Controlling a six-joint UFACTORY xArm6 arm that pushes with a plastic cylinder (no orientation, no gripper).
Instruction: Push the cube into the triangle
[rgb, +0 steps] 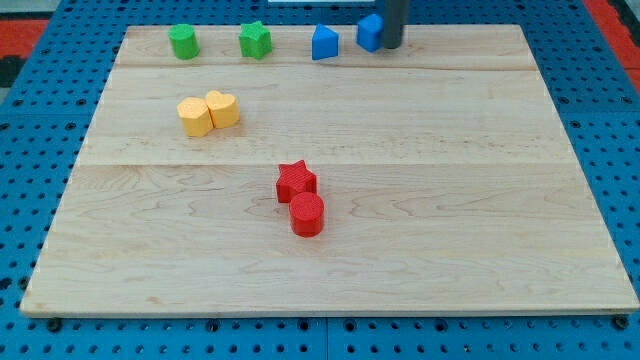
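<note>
Blue cube (370, 32) touches my tip (391, 46) (bare rod, no jaws) near wooden board's (400, 200) top edge, beside blue triangle block (324, 43).

Your tip (392, 46) seems to touch cube (370, 32) | triangle (324, 43) just left | table (400, 200) beneath

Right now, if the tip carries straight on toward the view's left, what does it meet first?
My tip sits against the blue cube, so it meets that first. Beyond lies the blue triangle, apart from the cube.
</note>
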